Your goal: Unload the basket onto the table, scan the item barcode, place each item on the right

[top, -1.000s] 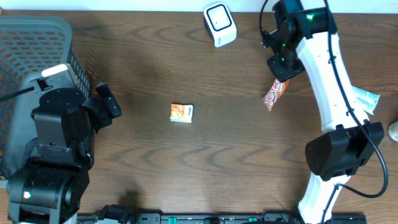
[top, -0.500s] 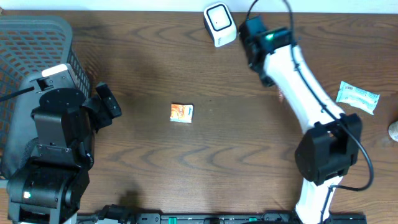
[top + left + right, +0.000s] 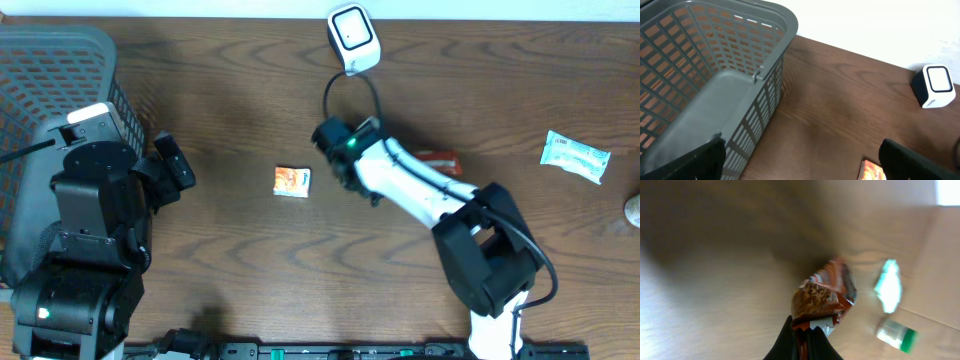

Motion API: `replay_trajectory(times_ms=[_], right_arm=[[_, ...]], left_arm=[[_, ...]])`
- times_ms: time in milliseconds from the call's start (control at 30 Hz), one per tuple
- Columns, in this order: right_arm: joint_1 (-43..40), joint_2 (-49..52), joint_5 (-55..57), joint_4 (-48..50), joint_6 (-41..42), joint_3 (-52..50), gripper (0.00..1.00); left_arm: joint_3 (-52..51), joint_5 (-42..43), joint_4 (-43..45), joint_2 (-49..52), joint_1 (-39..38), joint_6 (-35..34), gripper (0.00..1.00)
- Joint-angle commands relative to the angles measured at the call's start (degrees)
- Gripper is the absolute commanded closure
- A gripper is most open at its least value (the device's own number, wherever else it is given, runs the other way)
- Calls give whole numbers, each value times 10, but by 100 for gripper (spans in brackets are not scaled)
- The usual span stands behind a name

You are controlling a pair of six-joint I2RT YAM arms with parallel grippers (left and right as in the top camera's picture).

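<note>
My right gripper (image 3: 802, 330) is clamped on one end of the snack packet (image 3: 822, 297), held above the table short of the scanner (image 3: 352, 38) and to its right, while the far-off left gripper (image 3: 172, 165) has its fingers spread apart.

Your left arm (image 3: 92, 215) is black all over, built of blocky, rounded housings, with a small green light (image 3: 40, 313) near its base. In the wrist view its fingers (image 3: 912, 159) show as broad, matte black wedges. Your right arm (image 3: 410, 185) has smooth white links between bulky black joint housings, a green light (image 3: 350, 143) glowing on its black far end, and a thin black cable (image 3: 326, 98) looping off it.
</note>
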Motion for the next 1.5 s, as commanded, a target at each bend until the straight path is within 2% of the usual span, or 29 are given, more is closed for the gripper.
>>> replay_trajectory(times_ms=[0,267,567,867,1133,1267,1467], right_arm=[[35,0,-92,12,28,-8,99],[69,0,-235,58,27,-8,99],[69,0,-243,70,27,-8,99],[67,-1,-305,69,10,-7,99],[45,-66,-330,24,2,24,99],[42,-106,-341,-4,-28,26,98],[51,-111,-379,-65,-96,26,99]], left_arm=[[4,-6,-2,-1,3,10,2],[4,-6,-2,-1,3,10,2],[4,-6,-2,-1,3,10,2],[4,-6,-2,-1,3,10,2],[4,-6,-2,-1,3,10,2],[4,-6,-2,-1,3,10,2],[4,-6,-2,-1,3,10,2]])
